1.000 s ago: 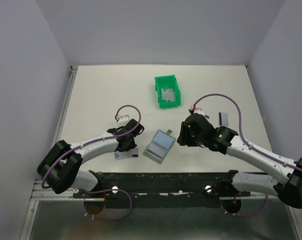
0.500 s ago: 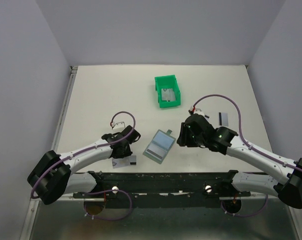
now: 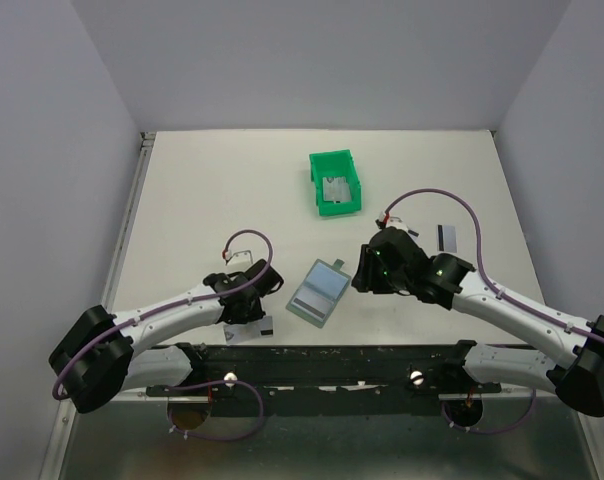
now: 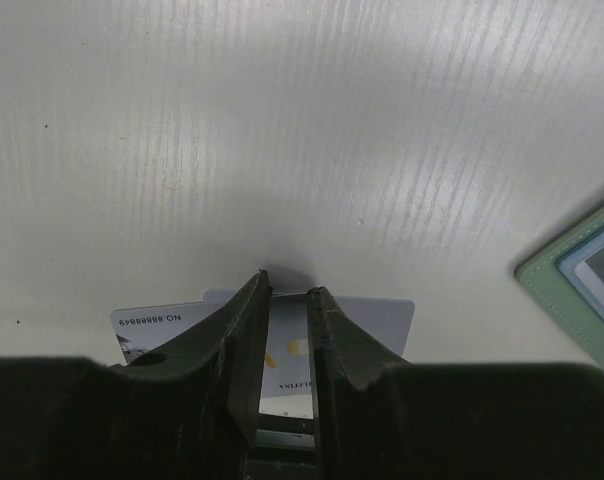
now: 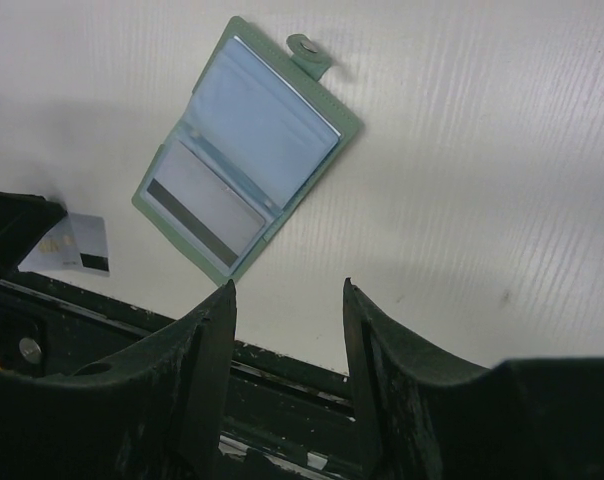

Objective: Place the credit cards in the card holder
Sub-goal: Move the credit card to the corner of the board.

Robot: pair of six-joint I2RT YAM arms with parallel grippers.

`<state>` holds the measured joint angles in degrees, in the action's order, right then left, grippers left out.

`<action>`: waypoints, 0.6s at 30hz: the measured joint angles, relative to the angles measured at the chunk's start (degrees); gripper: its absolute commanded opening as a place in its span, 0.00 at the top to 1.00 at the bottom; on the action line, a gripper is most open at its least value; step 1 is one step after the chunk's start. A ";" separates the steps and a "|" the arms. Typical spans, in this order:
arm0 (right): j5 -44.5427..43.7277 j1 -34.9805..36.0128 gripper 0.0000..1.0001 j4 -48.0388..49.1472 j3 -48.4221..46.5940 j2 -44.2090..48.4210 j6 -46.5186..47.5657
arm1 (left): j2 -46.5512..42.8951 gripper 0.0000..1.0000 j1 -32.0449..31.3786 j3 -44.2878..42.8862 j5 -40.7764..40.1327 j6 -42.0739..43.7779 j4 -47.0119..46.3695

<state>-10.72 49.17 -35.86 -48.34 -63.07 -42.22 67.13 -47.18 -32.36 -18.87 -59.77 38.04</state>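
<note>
Grey-green folding card holder (image 3: 319, 291): open on white table (image 3: 212, 190), one silvery striped credit card (image 5: 204, 205) pocketed. Your left gripper (image 4: 289, 285): jaws narrow over second card (image 4: 372, 325), grip unclear. Your right gripper (image 5: 287, 290): jaws apart, empty. Several cards not yet pocketed.

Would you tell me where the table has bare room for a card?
Bare: the table left of the green bin, and the far-right corner beyond the loose card. Crowded: the near edge, left arm and right arm flanking the card holder.
</note>
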 measured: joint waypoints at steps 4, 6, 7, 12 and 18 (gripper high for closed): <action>0.13 0.00 0.44 0.22 0.00 -0.09 0.00 | -0.02 0.65 -1.73 -0.09 0.00 -0.81 1.09; 0.15 0.00 0.45 0.22 0.00 -0.17 0.00 | -0.02 0.65 -2.47 -0.09 0.00 -1.25 1.29; 0.15 0.00 0.45 0.22 0.00 -0.22 0.00 | 0.00 0.65 -2.95 -0.09 0.02 -1.53 1.42; 0.17 0.00 0.44 0.22 0.00 -0.33 0.02 | 0.00 0.65 -5.03 -0.09 0.00 -2.91 1.97; 0.50 0.00 0.45 0.24 0.00 -0.90 0.02 | 0.74 0.65 -5.46 -1.90 -0.24 -3.30 3.85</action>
<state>-10.22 49.17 -35.62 -48.34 -63.96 -42.19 67.88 -52.64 -34.26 -19.11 -63.07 41.89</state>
